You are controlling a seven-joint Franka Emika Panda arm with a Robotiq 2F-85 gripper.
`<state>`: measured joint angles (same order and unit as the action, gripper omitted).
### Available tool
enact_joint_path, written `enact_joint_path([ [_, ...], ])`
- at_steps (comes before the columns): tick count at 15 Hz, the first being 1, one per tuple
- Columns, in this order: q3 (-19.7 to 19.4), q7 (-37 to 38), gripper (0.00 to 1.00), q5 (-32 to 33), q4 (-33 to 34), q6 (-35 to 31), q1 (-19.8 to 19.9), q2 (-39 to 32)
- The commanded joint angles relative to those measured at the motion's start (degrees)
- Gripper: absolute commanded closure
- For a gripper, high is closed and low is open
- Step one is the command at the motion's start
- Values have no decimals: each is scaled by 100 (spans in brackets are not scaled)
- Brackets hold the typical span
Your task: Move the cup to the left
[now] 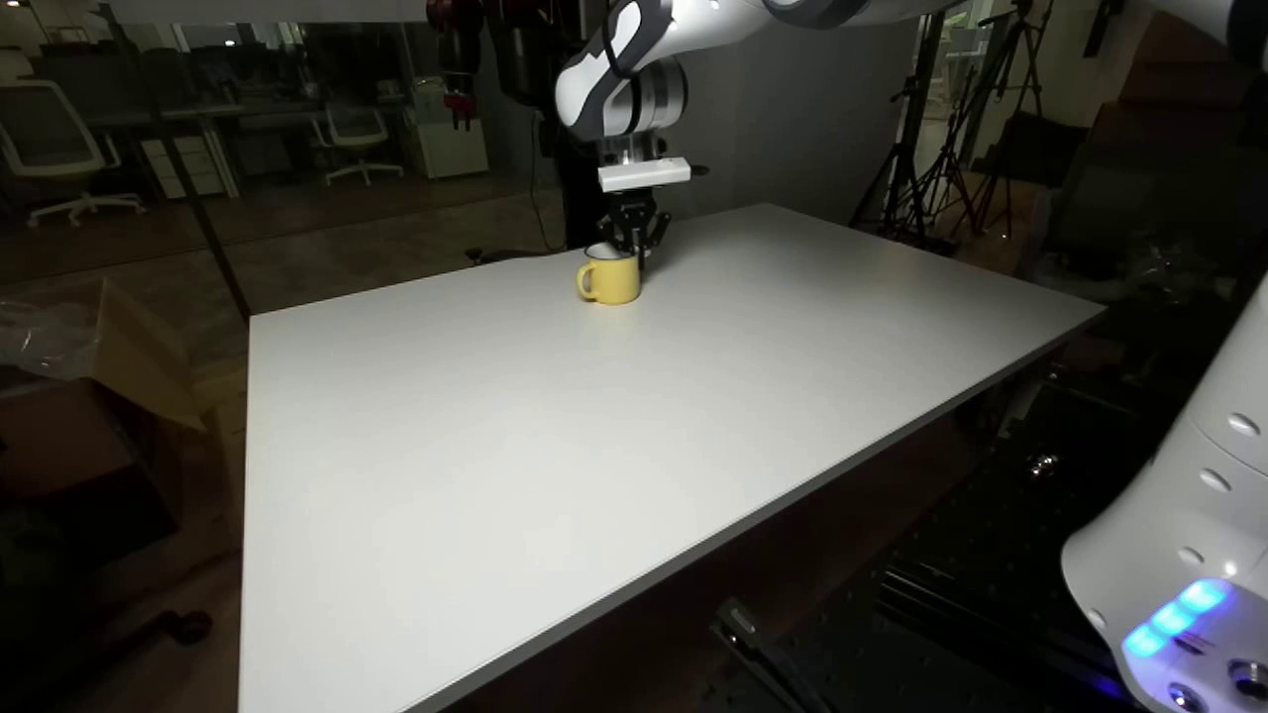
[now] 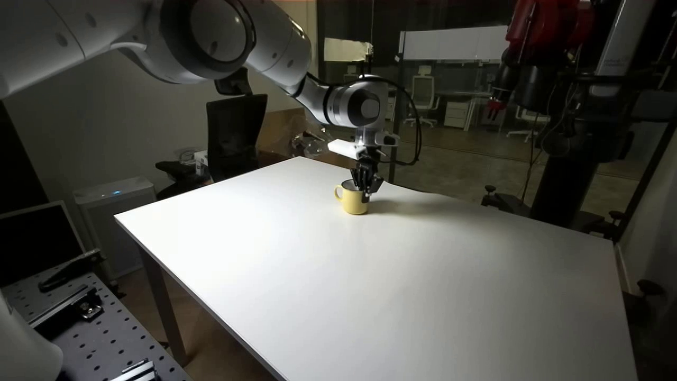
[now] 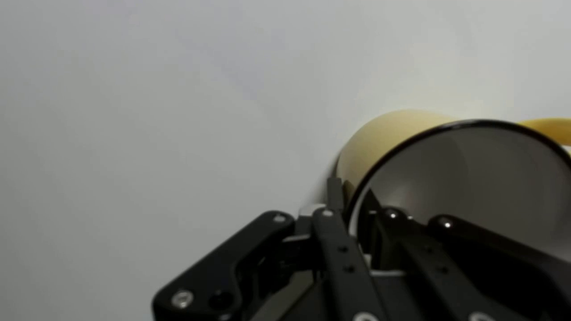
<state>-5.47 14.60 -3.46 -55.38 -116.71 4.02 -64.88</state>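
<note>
One yellow cup (image 1: 616, 282) stands upright, axis vertical, on the white bench (image 1: 495, 446) near its far edge, handle (image 3: 546, 129) pointing left in both exterior views; I have the jaws clenched on the opposite wall (one finger (image 3: 335, 196) outside, one inside).

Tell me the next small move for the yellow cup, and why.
Probably a slight straight lift, before any travel left. In the wrist view the end effector appears closed on the cup, its fingers astride the wall, one inside and one outside. In both exterior views the cup seems to rest upright on the table, so lifting should keep its base from dragging.
</note>
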Motion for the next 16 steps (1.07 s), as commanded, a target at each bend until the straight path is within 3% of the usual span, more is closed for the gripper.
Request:
enact_joint_path([
  [1, -13, 233, 97, 36, 398, 194, -56, -225],
  [4, 23, 222, 97, 2, 437, 241, -44, -246],
  [5, 23, 29, 90, 31, 136, 84, 5, -71],
  [10, -3, 28, 90, 5, 137, 88, -20, -69],
  [11, -3, 29, 97, 5, 138, 88, -21, -69],
  [12, 36, -81, 97, 18, 99, 85, -52, -60],
  [16, 77, -291, 97, 69, -318, -133, -266, 87],
])
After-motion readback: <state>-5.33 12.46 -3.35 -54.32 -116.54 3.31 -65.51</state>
